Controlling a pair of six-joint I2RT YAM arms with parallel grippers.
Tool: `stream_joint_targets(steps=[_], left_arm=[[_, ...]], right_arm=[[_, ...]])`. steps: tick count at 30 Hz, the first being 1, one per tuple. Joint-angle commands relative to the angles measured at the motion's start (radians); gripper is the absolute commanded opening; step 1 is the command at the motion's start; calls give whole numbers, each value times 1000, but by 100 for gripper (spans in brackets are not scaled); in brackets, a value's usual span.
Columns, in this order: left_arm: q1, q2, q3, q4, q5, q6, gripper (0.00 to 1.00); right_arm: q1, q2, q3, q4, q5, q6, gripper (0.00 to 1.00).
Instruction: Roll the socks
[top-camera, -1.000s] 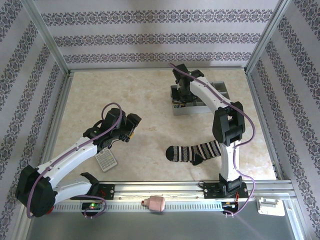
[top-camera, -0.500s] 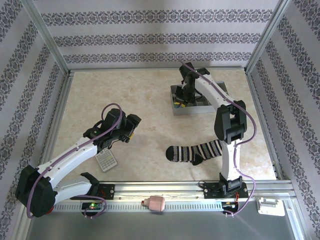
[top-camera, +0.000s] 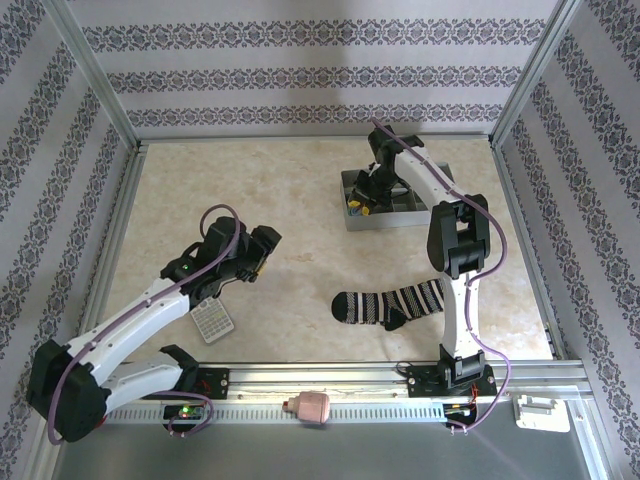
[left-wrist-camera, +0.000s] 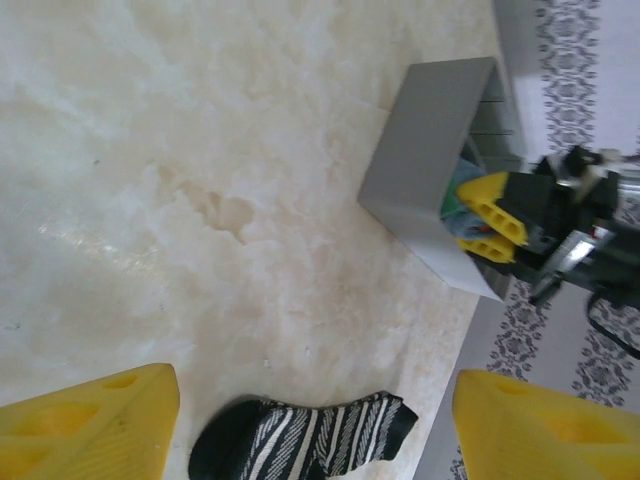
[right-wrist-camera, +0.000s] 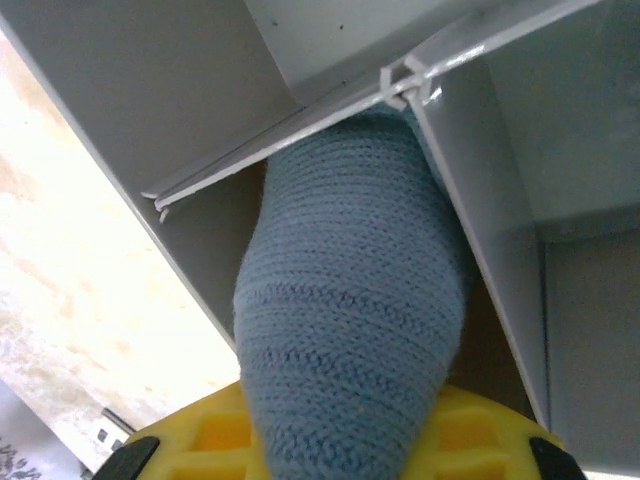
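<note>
The black-and-white striped sock (top-camera: 390, 303) lies flat near the table's front, beside the right arm's base. In the left wrist view the striped sock (left-wrist-camera: 300, 440) lies below and between the wide-apart yellow fingers. My left gripper (top-camera: 262, 255) hovers open left of it, with nothing between the fingers of the left gripper (left-wrist-camera: 315, 425). My right gripper (top-camera: 362, 200) reaches down into the grey divided bin (top-camera: 400, 222). In its wrist view the right gripper (right-wrist-camera: 345, 440) is shut on the blue-grey sock (right-wrist-camera: 350, 330), which hangs from the fingers into a compartment (right-wrist-camera: 250, 90). Its stripes, toe and cuff are hidden.
A grey calculator (top-camera: 212, 320) lies under the left forearm near the front edge. A pink object (top-camera: 312, 406) sits on the front rail. Patterned walls and metal frame posts (top-camera: 95, 75) close in the table on three sides. Bare tabletop (top-camera: 250, 185) stretches across the middle and left.
The right wrist has turned over the bin, still holding the blue-grey sock. The left arm has barely moved. The striped sock lies where it was.
</note>
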Motion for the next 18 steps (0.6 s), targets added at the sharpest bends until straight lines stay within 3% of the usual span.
stream_joint_targets(steps=[1,4,10,18], left_arm=[[-3,-52,44,59,-40,162,71],[-3,-83,69,58,-46,277,70],[-3,-153,112,23,-78,452,70],[-2,-165,84,26,-83,412,69]], right_arm=[[-14,48,17,-2,5,43,0],[-20,51,13,7,-2,56,19],[-23,39,38,-2,8,53,43],[-24,-29,42,-19,54,51,56]])
